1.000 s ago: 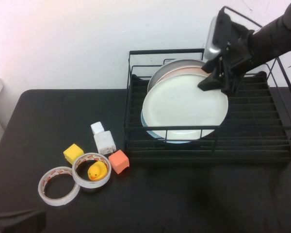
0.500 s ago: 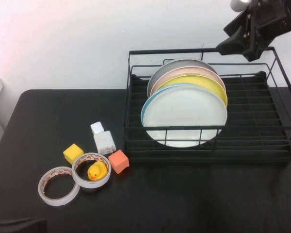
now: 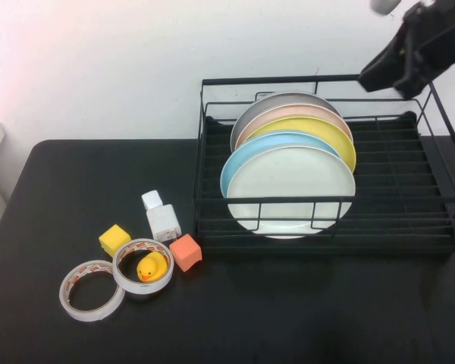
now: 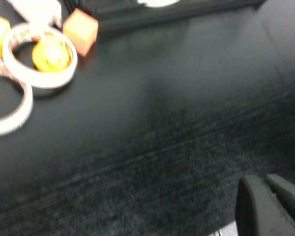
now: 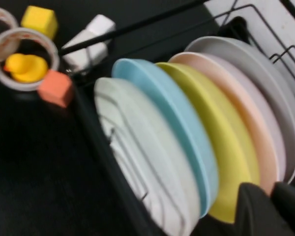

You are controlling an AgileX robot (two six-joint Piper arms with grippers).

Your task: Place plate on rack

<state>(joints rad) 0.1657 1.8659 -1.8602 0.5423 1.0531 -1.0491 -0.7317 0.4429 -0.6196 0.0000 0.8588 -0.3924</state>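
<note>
Black cloth covers the bench point(image 3: 83, 174), with a pale wall behind it. From my seat I see the right gripper point(image 3: 398, 64) raised over the rack's far right corner, up at the top edge of the high view, grasping nothing; its jaws look close together, but whether they are released or clenched I cannot tell. Down and forward from those jaws, on the left-arm side, stands the rack point(image 3: 440, 227), a black wire frame with railing sides and a slatted base. In it five plates lean in a row. Farthest from me is the grey plate point(image 3: 288, 101), then the pink plate point(image 3: 303, 114), the yellow plate point(image 3: 326, 136) and the light blue plate point(image 3: 250, 155). The plate point(image 3: 292, 186), plain white, is the nearest of the row, resting on edge against the blue one just behind the front rail.

The left gripper point(image 4: 268, 206) is held well up over bare cloth at the near side of the bench; only its dark tips show in its wrist view, and I cannot tell how its jaws stand. Away from it toward the rack lie two rolls of clear tape point(image 3: 91, 301) touching each other, a yellow rubber duck point(image 3: 152, 267) inside one roll, an orange cube point(image 3: 186, 252), a yellow cube point(image 3: 114, 240) and a white charger point(image 3: 163, 221).
</note>
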